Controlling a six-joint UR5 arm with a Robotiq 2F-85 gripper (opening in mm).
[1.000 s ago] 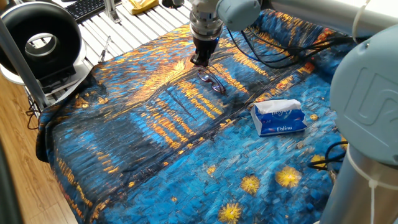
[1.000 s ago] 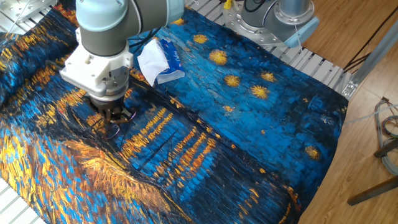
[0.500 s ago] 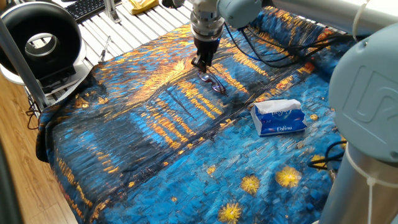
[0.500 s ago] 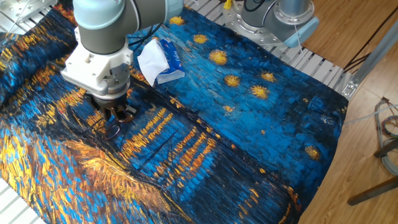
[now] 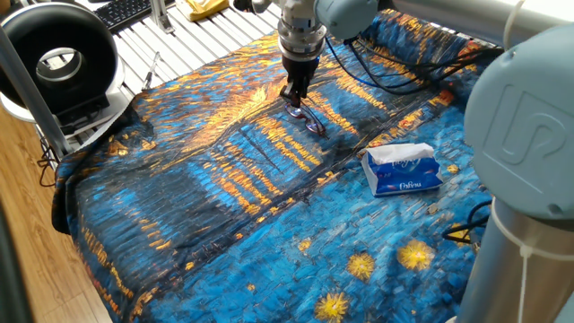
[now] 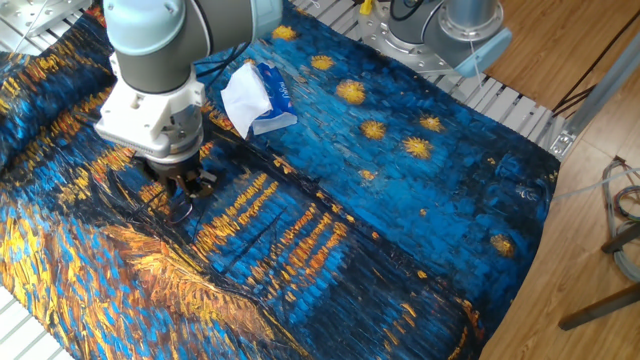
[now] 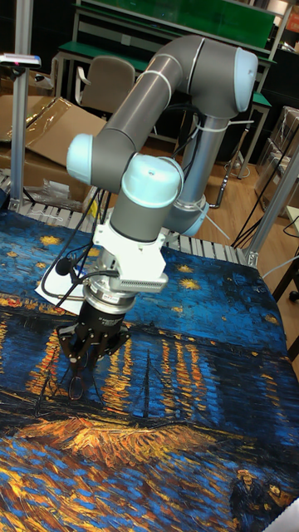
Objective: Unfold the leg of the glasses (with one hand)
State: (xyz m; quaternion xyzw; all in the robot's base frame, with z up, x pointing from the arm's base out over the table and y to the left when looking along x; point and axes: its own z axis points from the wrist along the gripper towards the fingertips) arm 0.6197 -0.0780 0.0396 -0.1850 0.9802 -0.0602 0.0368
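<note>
i have the hand (image 5: 295, 92) down at the glasses (image 5: 308, 120), which lie on the painted cloth (image 5: 206, 188) toward the far middle of the table in one fixed view. the fingertips sit at the far-left end of the frame, right at it; i cannot tell whether they touch the wire. from here the fingers look close together, but i cannot tell if they are pinching a leg or just shut beside it

in the other fixed view the hand (image 6: 185, 183) points straight down, and under it i see thin dark loops of the glasses (image 6: 181, 210) on the cloth (image 6: 330, 200), on the near side of the fingertips. the fingers are dark against a dark patch of cloth, so their gap is not readable

in the tall view the hand (image 7: 81, 347) hangs below the white wrist block, with the glasses (image 7: 76, 384) showing as a faint oval just under it, flat on the cloth (image 7: 191, 416). whether either leg is folded or open is too small for me to make out in any view

the tissue pack (image 5: 402, 170) lies well apart to the right of the glasses in one fixed view; in the other fixed view it (image 6: 256, 97) sits just behind the arm (image 6: 150, 60)
</note>
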